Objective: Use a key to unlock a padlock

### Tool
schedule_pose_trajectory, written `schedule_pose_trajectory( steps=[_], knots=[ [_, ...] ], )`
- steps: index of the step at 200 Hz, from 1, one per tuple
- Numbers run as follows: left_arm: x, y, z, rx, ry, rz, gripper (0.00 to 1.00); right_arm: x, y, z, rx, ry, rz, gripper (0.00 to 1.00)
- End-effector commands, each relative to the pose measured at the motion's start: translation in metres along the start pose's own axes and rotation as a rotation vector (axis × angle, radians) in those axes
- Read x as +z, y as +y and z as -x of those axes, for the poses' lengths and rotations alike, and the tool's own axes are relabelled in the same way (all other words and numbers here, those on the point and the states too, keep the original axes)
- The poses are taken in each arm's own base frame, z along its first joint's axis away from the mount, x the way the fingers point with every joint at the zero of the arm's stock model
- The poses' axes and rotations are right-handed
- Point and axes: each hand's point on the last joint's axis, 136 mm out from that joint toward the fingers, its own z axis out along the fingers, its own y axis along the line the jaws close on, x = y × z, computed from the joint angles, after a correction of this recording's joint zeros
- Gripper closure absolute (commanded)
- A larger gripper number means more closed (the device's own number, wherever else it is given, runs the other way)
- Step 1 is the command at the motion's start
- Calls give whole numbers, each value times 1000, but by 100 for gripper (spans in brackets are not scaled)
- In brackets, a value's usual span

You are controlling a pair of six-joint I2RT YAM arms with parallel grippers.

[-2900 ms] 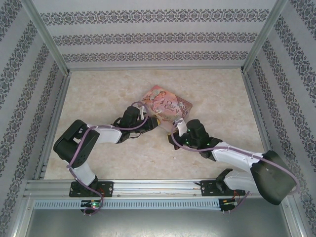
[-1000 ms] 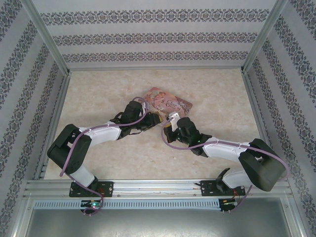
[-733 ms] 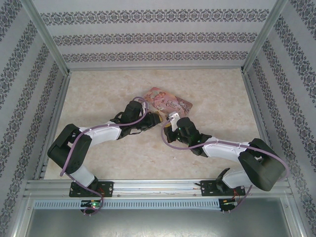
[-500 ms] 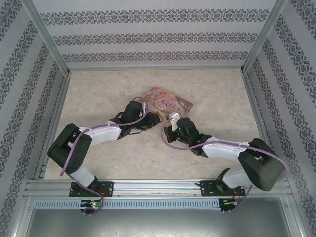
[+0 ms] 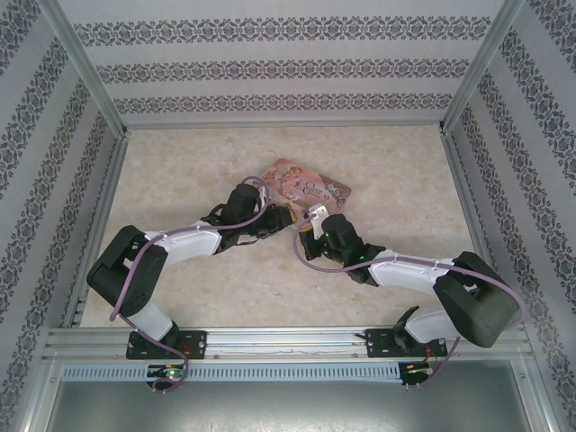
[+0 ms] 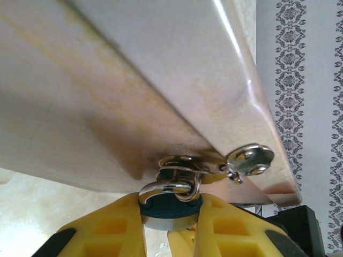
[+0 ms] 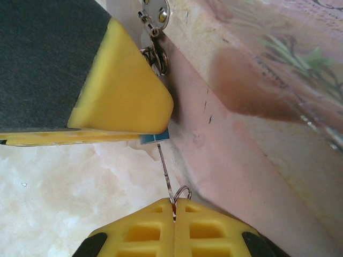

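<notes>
The padlock (image 6: 170, 210), a small teal-blue body with a silver shackle (image 6: 163, 188), sits between the yellow fingers of my left gripper (image 6: 170, 206), which is shut on it. Its shackle hooks through the clasp ring of the pink tin (image 5: 304, 184), which tilts up above it. My right gripper (image 7: 174, 206) is shut on the key (image 7: 165, 171). The thin blade points up at the teal underside of the padlock (image 7: 155, 138), and its tip is right at that face. I cannot tell whether the tip is inside. In the top view both grippers, left (image 5: 286, 216) and right (image 5: 311, 223), meet at the tin's near corner.
The tin's metal clasp plate (image 6: 249, 159) hangs beside the shackle. The left finger (image 7: 123, 91) looms large just above the key in the right wrist view. Marbled table (image 5: 198, 162) lies open around the arms, with patterned walls (image 5: 288, 67) on three sides.
Since the earliest frame my right gripper has moved left and farther up to the left gripper, and the tin has shifted. Nothing has visibly moved over the last second.
</notes>
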Motion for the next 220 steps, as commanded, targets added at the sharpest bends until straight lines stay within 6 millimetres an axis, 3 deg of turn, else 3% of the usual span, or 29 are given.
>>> schedule_pose_trajectory(
  steps=[1,101,182,220],
  knots=[
    [0,-21,4,27,-16,-46,80,1,6,16,-8,-41,13,100],
    [1,-22,1,27,-11,-52,80,5,10,49,-21,-124,52,100],
    [2,-30,0,32,-9,-67,79,13,14,51,-32,-150,82,100],
    [3,-30,-2,35,-3,-67,80,11,18,62,36,-191,180,100]
  ],
)
